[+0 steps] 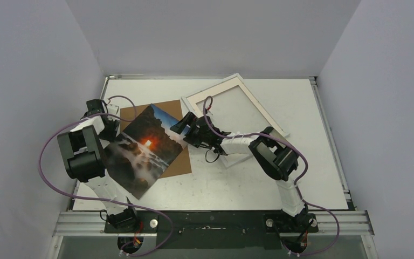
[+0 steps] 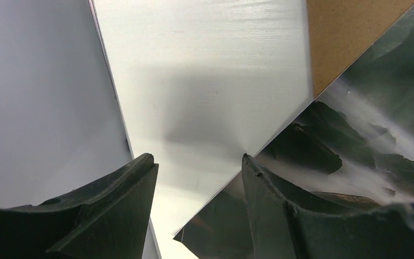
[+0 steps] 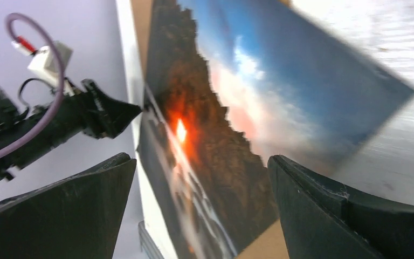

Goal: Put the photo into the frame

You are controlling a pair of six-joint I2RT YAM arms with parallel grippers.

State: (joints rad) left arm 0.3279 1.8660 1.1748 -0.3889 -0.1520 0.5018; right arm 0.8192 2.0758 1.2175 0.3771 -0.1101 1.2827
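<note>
Though overhead hides it, left tool parted at photo edge; right tool spread

Right gripper spread wide, nothing between its fingers. Beyond them the photo, slightly blurred, lies over a brown board. Left gripper tip meets the photo's left edge.

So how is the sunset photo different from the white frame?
The photo is full of colour, with dark rocks, an orange glow and blue sky; the frame is plain white. The photo is a solid sheet, while the frame is only a thin border around a pale middle. The photo lies over a brown board on the left; the frame lies farther back, to the right. Both are rectangles lying askew.
</note>
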